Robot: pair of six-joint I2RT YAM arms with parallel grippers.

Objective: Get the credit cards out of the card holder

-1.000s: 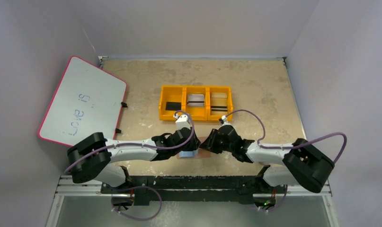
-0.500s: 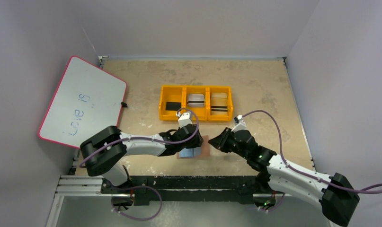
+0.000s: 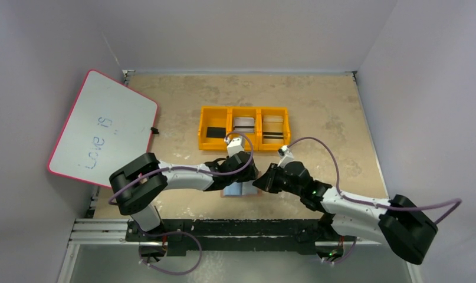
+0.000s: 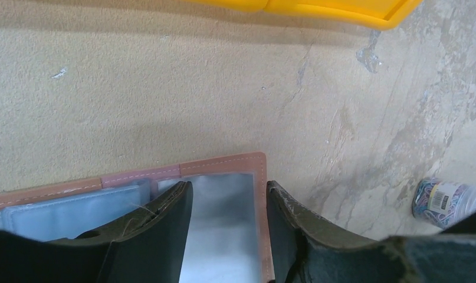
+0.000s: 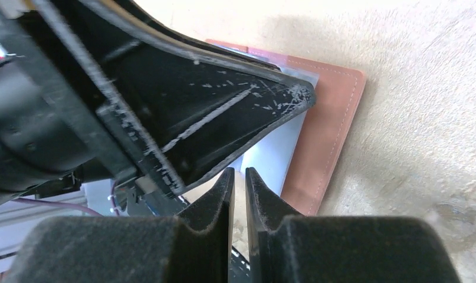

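The card holder point(image 3: 233, 191) lies open and flat on the table near the front edge, tan-brown leather round pale blue-grey panels. My left gripper point(image 3: 242, 177) is open above it. In the left wrist view its fingers point(image 4: 164, 236) straddle the holder's right panel point(image 4: 223, 206), one over the middle fold and the other just past the leather edge point(image 4: 260, 177). I cannot tell the credit cards from the panels. My right gripper point(image 5: 239, 174) is at the holder's point(image 5: 330, 130) right side, shut to a thin slit with nothing in it.
An orange three-compartment tray point(image 3: 244, 109) with flat cards in it stands behind the holder; its rim point(image 4: 318, 9) shows in the left wrist view. A whiteboard point(image 3: 102, 127) leans at the far left. A small object with a barcode label point(image 4: 445, 200) lies right of the holder.
My left gripper has opened wider over the holder. The right arm swung out to the right, then came back against the holder's right side, and its fingers closed in.
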